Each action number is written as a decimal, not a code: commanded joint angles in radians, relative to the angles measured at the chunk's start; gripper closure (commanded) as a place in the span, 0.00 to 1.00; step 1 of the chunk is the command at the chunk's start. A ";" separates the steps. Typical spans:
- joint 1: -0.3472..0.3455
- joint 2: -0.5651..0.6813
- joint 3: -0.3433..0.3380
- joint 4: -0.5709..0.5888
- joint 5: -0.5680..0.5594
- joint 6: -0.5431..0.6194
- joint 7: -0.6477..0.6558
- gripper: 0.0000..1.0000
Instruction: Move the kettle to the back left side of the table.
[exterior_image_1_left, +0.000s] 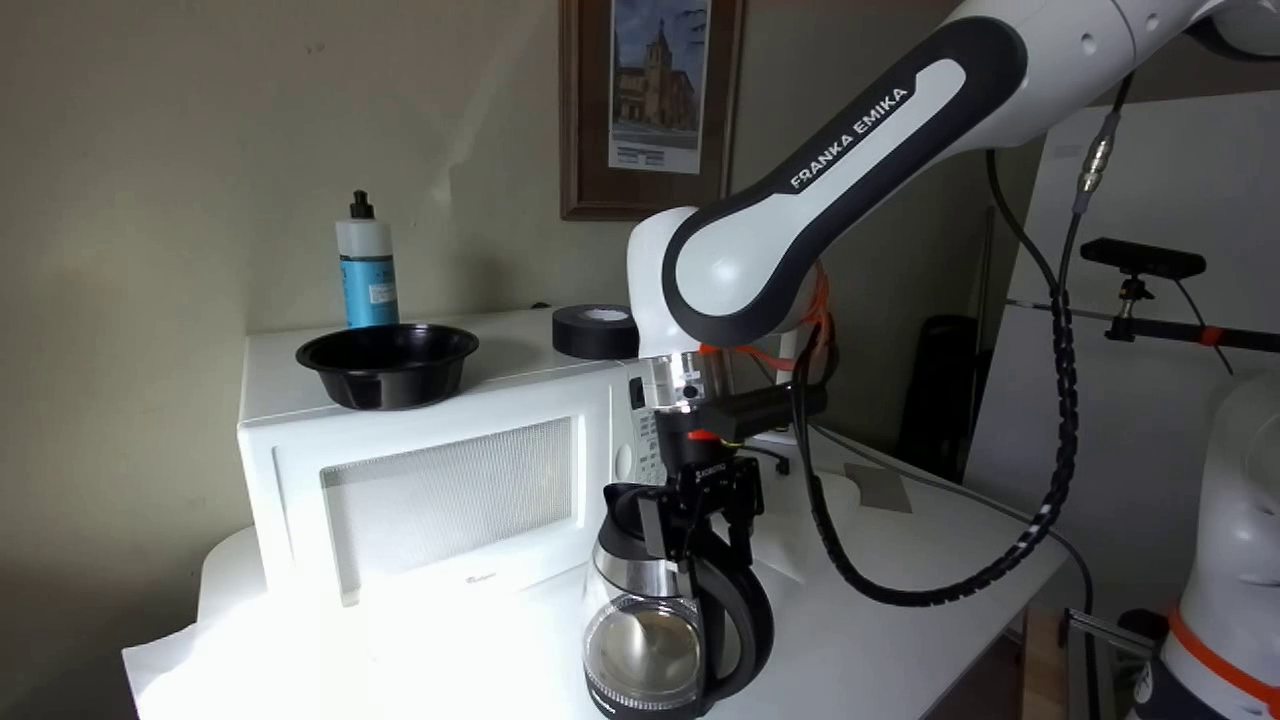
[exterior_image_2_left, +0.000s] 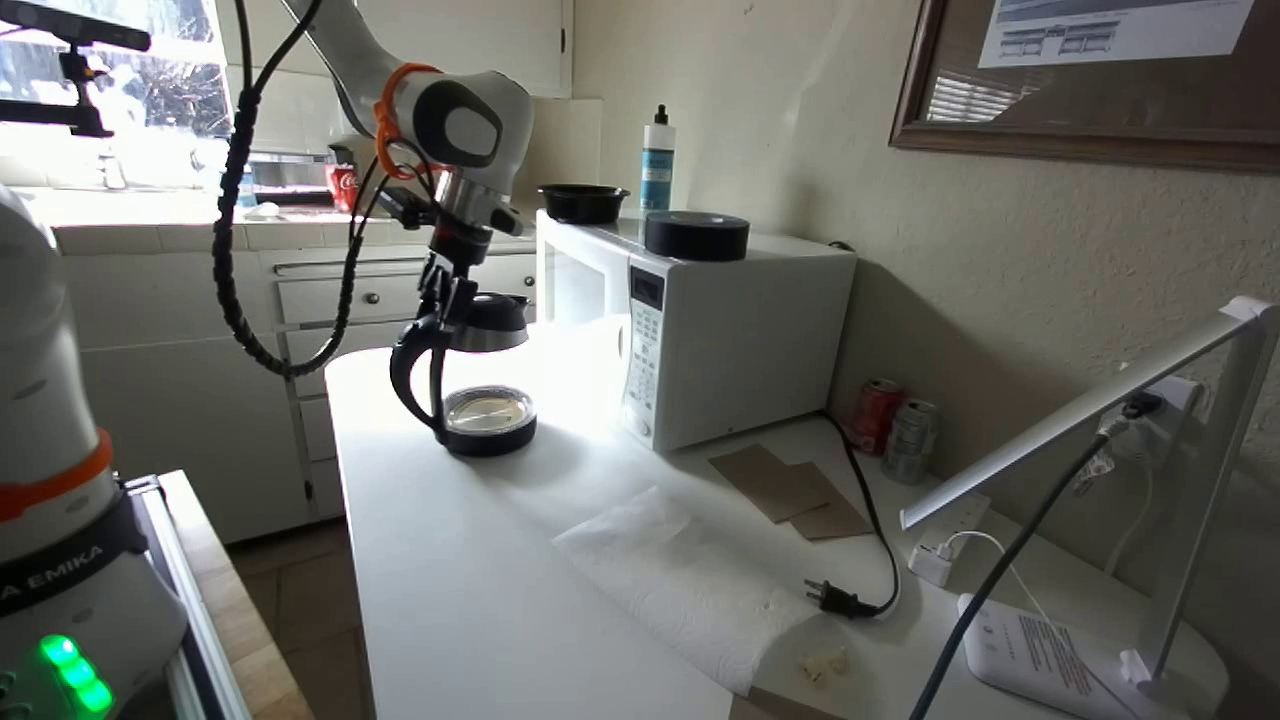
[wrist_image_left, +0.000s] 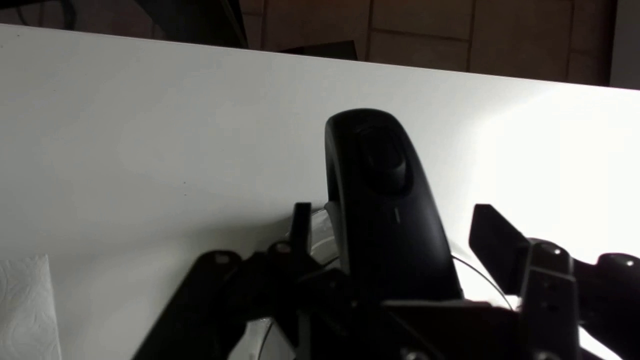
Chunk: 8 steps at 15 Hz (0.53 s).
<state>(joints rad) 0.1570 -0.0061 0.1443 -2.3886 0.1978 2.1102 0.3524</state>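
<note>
Wrist view tells it best: my gripper (wrist_image_left: 392, 207) is spread wide, fingers (wrist_image_left: 301, 227) on either side of the black handle (wrist_image_left: 392, 220) of the kettle (exterior_image_1_left: 643, 640), and I can see a gap on both sides, one clearly bigger. So I'm straddling the thing, not squeezing it. Kettle's standing upright on the white table (exterior_image_2_left: 450, 570), in front of the microwave (exterior_image_2_left: 745, 345) and pretty near the table edge. It's the clear glass kind, with a metal band (exterior_image_1_left: 635, 572) below the black top. Glare washes out a big patch of tabletop right beside it, fyi.

On top of the microwave I've got a black bowl (exterior_image_1_left: 388, 375) with a blue-labelled bottle (exterior_image_1_left: 369, 280) just behind it, plus a low round black thing (exterior_image_1_left: 590, 335) I can't really identify. Farther along the table, in an exterior view: a white paper towel (exterior_image_2_left: 690, 590), two flat brown pieces (exterior_image_2_left: 762, 480) by the microwave, a black power plug (exterior_image_2_left: 838, 600), a red can (exterior_image_2_left: 873, 415) and a silver can (exterior_image_2_left: 911, 442) right next to each other, and a desk lamp (exterior_image_2_left: 1070, 418) with its arm slanting down low over the tabletop.
</note>
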 joint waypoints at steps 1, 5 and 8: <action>-0.001 0.034 0.004 0.041 -0.066 -0.044 0.066 0.25; 0.005 0.040 0.009 0.059 -0.080 -0.070 0.087 0.51; 0.009 0.040 0.013 0.063 -0.088 -0.068 0.091 0.79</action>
<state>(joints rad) 0.1615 0.0179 0.1523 -2.3486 0.1374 2.0691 0.4130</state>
